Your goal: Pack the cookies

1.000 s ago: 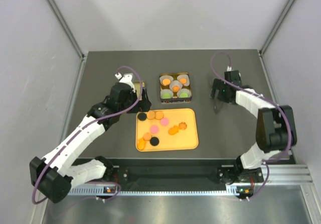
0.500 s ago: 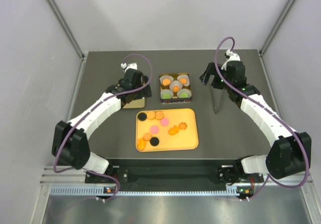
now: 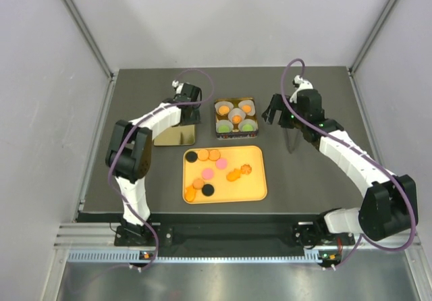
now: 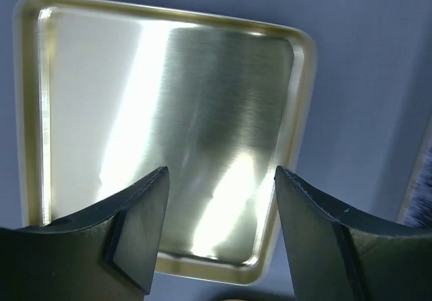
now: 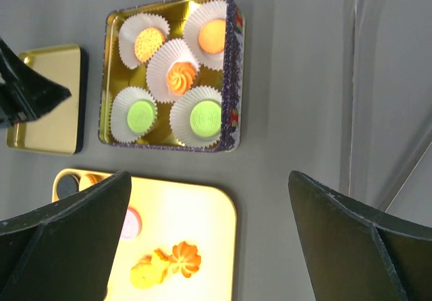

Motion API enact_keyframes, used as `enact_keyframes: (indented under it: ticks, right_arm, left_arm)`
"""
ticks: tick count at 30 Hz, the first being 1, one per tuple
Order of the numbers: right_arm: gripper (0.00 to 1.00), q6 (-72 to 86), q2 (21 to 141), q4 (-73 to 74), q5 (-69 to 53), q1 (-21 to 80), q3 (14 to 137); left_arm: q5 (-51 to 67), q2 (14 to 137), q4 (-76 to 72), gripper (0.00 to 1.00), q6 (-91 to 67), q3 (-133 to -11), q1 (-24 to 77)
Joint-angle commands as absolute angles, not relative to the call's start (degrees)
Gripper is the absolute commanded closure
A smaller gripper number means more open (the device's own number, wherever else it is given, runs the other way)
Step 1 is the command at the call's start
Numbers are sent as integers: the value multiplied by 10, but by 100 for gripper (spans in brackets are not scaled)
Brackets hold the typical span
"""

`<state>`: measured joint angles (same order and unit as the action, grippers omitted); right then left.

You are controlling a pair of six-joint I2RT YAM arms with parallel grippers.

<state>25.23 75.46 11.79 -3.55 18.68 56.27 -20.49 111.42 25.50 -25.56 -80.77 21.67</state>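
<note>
Flanking the dark table under the cookies, pale walls rise.

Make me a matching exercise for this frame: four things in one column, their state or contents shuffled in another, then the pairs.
1 gold lid
2 square tin
3 orange tray
4 right gripper

a holds loose cookies
b jaws wide apart
c holds five filled paper cups
d bare, shiny inside

Pairs: 1-d, 2-c, 3-a, 4-b

No writing, label or number is legible anywhere.
</note>
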Motion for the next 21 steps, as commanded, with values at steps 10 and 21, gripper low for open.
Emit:
enact_keyframes:
  ticks: [10, 21]
  right_arm:
    - [0, 230, 733, 110, -57, 199, 562]
    - [0, 234, 743, 96, -75, 199, 552]
  left_arm:
    - [-194, 1084, 265, 31, -229, -785, 50]
    - [-34, 1116, 217, 46, -231, -751, -54]
